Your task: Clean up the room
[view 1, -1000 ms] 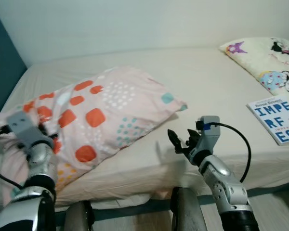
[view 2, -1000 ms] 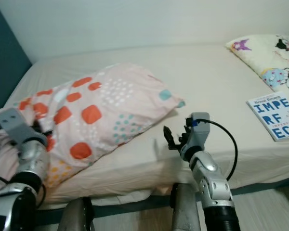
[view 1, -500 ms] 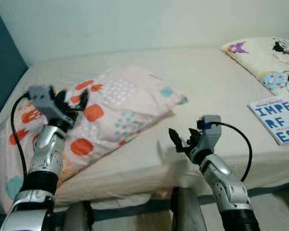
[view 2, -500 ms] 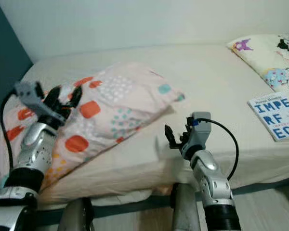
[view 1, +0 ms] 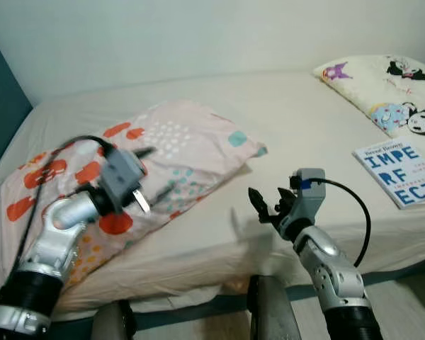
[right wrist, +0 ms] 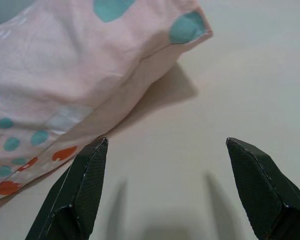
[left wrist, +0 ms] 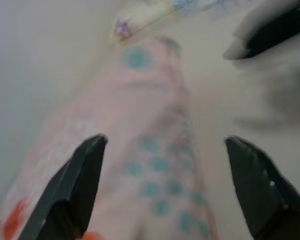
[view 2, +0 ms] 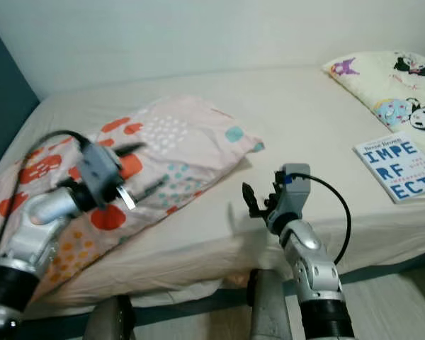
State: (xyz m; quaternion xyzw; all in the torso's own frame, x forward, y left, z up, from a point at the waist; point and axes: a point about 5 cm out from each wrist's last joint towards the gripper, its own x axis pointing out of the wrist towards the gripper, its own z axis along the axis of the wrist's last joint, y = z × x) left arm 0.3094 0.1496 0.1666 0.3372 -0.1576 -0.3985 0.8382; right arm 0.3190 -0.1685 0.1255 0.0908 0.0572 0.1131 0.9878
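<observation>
Pink spotted pillow (view 1: pixel 138 166) lies askew on bed (view 1: pixel 304 127); tidying barely begun.
Left gripper (view 1: pixel 150 173) and right gripper (view 1: pixel 263 205) spread wide, empty; book (view 1: pixel 400 172) unshelved.

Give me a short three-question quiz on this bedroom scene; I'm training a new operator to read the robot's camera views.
1. True or false: the book lies on the floor beside the bed.
2. Which pillow is the left gripper above? A) the pink spotted pillow B) the cartoon-print pillow
3. Fill in: the fingers of the right gripper are ____.

Key:
1. False. It lies on the bed, near the cartoon-print pillow.
2. A. The left wrist view looks down on it between open fingers.
3. Open. They are spread over the sheet, beside the pink spotted pillow's corner.
</observation>
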